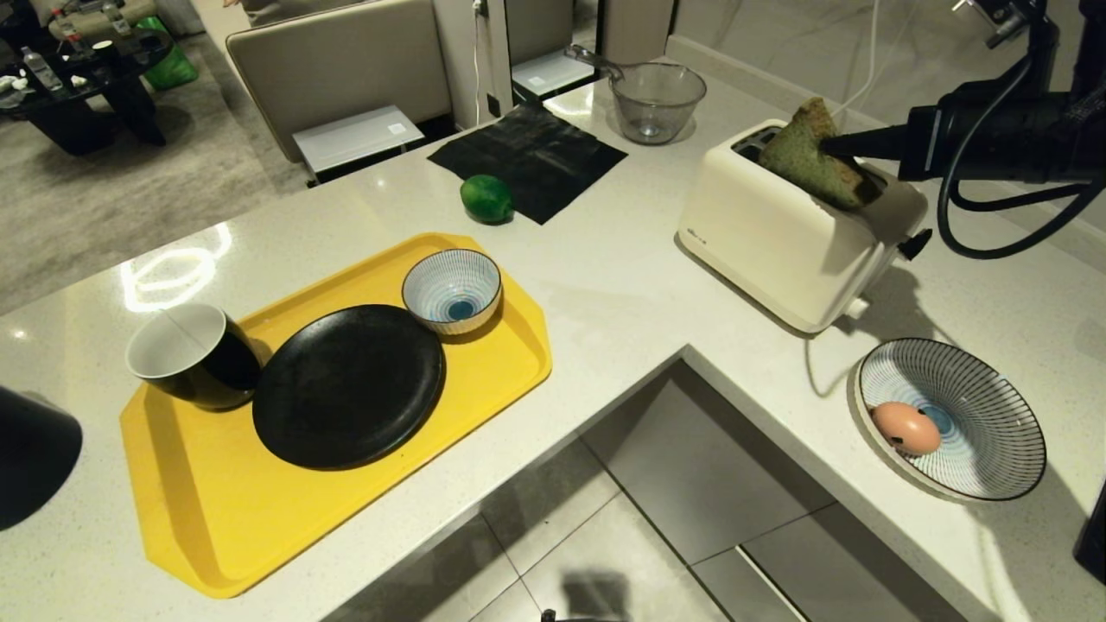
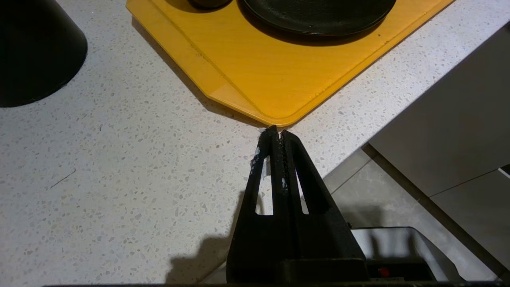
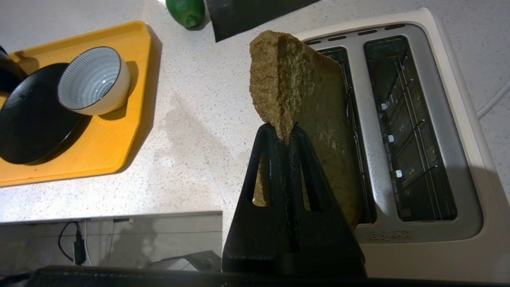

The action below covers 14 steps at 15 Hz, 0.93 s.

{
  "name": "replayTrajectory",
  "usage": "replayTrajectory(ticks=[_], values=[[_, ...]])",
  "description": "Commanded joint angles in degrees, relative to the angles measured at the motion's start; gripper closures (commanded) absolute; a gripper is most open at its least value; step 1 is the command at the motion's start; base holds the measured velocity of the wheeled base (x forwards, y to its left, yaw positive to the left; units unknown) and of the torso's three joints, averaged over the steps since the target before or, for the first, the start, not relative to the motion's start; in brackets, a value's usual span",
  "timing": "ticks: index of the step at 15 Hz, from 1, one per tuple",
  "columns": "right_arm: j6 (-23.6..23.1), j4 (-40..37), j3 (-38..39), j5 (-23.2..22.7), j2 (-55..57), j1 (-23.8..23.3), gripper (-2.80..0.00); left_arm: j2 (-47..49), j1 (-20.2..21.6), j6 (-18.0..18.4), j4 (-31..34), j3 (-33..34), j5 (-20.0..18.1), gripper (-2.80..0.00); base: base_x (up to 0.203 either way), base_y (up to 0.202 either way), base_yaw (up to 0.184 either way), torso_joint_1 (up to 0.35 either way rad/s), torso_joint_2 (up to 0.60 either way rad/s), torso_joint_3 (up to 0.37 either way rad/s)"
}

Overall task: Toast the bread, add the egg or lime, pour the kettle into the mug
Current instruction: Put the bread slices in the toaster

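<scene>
The scene is dim and warm-toned, lit from overhead: a ring-shaped glare sits on the speckled pale stone counter (image 1: 605, 285) beside the flat yellow plastic tray (image 1: 199, 518). The cream two-slot toaster (image 1: 778, 242) throws a soft shadow toward the near counter edge. The head view bows slightly at its edges. In the right wrist view the green-faced, brown-crusted bread slice (image 3: 287, 79) looks a little soft (perhaps too close to the lens). Dark corners swallow detail.
</scene>
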State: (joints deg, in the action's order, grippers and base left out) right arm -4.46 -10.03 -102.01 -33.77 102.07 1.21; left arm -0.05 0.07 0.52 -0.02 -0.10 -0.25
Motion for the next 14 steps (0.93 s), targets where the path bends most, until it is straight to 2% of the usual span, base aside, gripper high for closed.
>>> replayTrajectory(ticks=[1, 3, 14], values=[[-0.1, -0.1, -1.0, 0.6, 1.7, 0.0, 0.0, 0.0, 0.0, 0.0, -0.1, 0.0, 0.0, 0.0, 0.0, 0.0, 0.0, 0.0, 0.0, 0.0], [0.0, 0.0, -2.1, 3.6, 2.7, 0.2, 0.0, 0.0, 0.0, 0.0, 0.0, 0.0, 0.0, 0.0, 0.0, 0.0, 0.0, 0.0, 0.0, 0.0], [-0.1, 0.0, -3.5, 4.7, 2.6, 0.6, 0.0, 0.0, 0.0, 0.0, 0.0, 0.0, 0.0, 0.0, 0.0, 0.0, 0.0, 0.0, 0.0, 0.0]])
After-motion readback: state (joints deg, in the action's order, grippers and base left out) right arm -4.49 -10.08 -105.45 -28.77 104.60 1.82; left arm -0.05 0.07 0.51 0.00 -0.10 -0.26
